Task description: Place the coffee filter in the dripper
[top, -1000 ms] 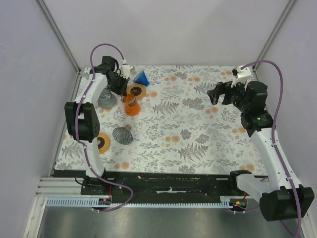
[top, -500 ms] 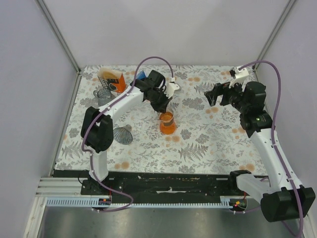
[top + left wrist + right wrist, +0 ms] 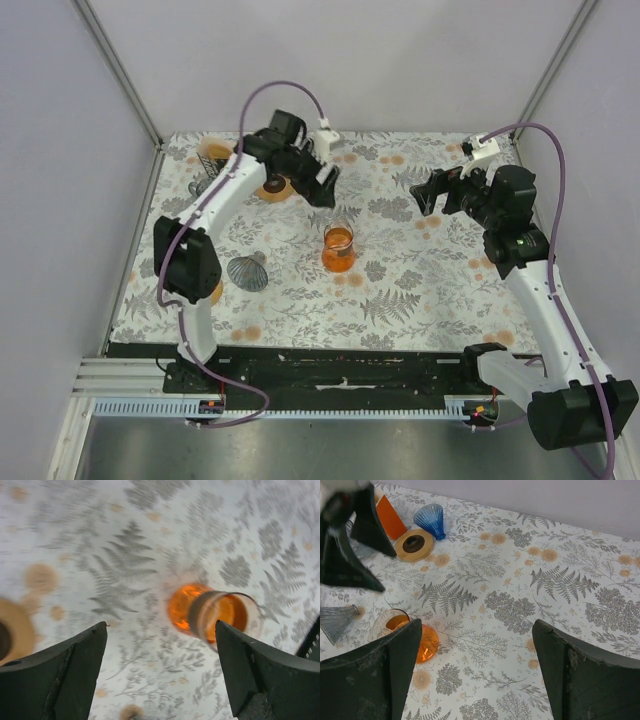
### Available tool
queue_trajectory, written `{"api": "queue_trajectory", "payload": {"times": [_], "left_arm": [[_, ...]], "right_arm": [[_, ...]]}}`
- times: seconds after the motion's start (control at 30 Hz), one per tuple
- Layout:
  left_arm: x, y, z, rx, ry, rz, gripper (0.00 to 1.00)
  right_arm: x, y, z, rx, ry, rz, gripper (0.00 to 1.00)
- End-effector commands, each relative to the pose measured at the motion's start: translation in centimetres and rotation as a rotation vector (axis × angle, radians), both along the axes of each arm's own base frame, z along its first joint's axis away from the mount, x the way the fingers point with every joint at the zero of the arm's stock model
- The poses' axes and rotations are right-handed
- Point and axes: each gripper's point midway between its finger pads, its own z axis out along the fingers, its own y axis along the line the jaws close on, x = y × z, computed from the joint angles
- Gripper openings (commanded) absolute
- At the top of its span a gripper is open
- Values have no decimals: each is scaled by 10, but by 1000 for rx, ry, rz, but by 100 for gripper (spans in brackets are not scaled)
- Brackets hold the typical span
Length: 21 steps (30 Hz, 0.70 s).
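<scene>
Orange carafe [image 3: 339, 247] near surface centre, no filter yet; left pincer [image 3: 322, 180] agape & empty nearer far edge, right pincer [image 3: 432, 190] agape too. Step: fetch dripper part, prob. wooden ring or blue cone near far edge. Next: reach there, grip one of them.
</scene>
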Motion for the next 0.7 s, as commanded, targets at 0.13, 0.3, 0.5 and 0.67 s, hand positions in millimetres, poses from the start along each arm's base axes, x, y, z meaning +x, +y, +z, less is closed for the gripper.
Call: {"api": "queue_trajectory", "payload": {"times": [0.13, 0.3, 0.5, 0.67], "left_arm": [[152, 135, 4, 161, -215, 593, 53], [168, 121, -33, 170, -182, 482, 45], [190, 124, -62, 229, -203, 463, 61], [191, 129, -94, 279, -148, 477, 61]], "right_arm": [[-5, 6, 31, -1, -86, 34, 98], [-7, 4, 27, -16, -84, 25, 98], [-5, 2, 26, -26, -79, 16, 98], [-3, 1, 26, -32, -81, 7, 98]]}}
